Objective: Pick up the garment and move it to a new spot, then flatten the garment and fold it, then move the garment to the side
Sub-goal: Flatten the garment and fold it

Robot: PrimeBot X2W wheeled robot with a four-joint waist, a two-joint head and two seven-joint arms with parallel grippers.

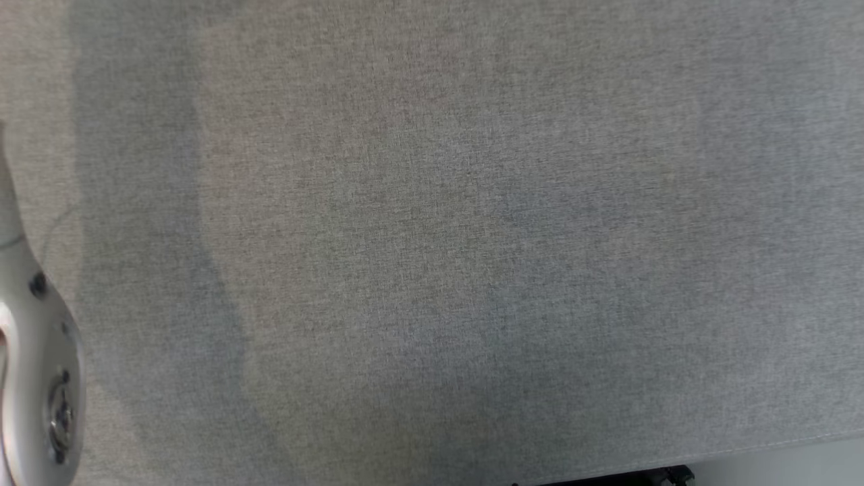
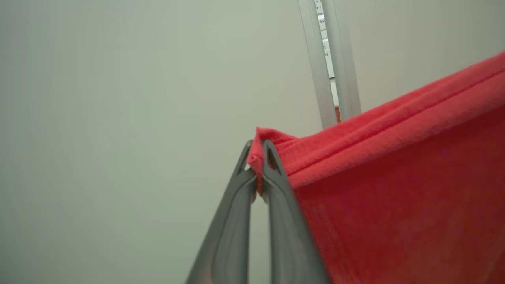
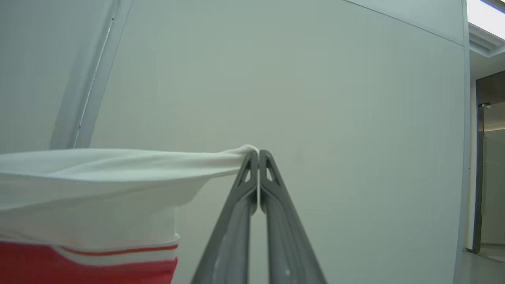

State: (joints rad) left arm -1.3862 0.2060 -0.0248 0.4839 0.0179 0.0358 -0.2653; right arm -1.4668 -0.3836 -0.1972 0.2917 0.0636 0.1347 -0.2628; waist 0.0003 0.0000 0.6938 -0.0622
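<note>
The garment is red and white. In the left wrist view its red part (image 2: 394, 177) hangs stretched to the right, with my left gripper (image 2: 257, 152) shut on a red corner. In the right wrist view its white part (image 3: 98, 177), with a red band lower down, stretches to the left, and my right gripper (image 3: 258, 154) is shut on a white edge. Both grippers hold the cloth up in the air in front of a pale wall. In the head view a pale forearm (image 1: 34, 351) shows at the left edge over the grey fabric table (image 1: 439, 236).
The grey table's front edge (image 1: 742, 449) runs along the lower right of the head view, with floor beyond it. A pale wall with a vertical metal strip (image 2: 329, 67) stands behind the held cloth. A dark doorway (image 3: 489, 165) lies at the far right.
</note>
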